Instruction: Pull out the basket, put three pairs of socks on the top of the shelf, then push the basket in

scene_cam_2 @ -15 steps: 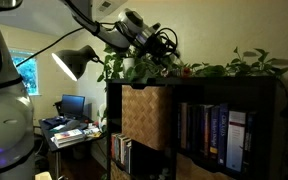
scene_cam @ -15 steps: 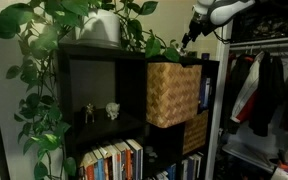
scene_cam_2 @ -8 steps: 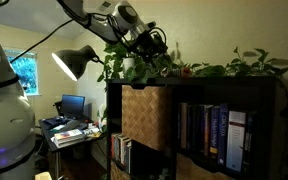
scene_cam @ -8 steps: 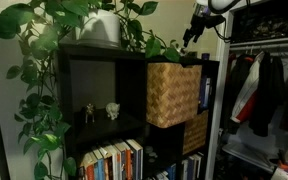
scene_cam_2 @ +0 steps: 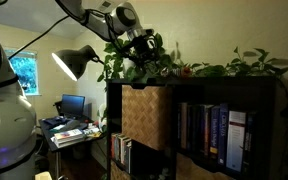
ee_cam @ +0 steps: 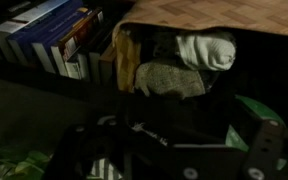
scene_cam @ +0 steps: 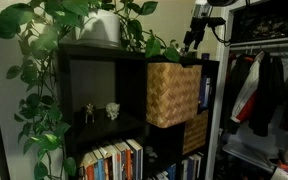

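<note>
Above the shelf (scene_cam: 94, 62), in an exterior view, the gripper (scene_cam: 192, 40) hangs over the basket (scene_cam: 174, 92), which juts from its cubby. In an exterior view the gripper (scene_cam_2: 136, 50) has descended and drawn back since a second ago. Wrist view: jaws wide, empty; socks (ee_cam: 206, 50) lie in the basket. We judge a straight descent onto one pair, clear of the rim.

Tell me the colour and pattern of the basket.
Basket: golden-tan woven wicker, clearest in an exterior view.
</note>
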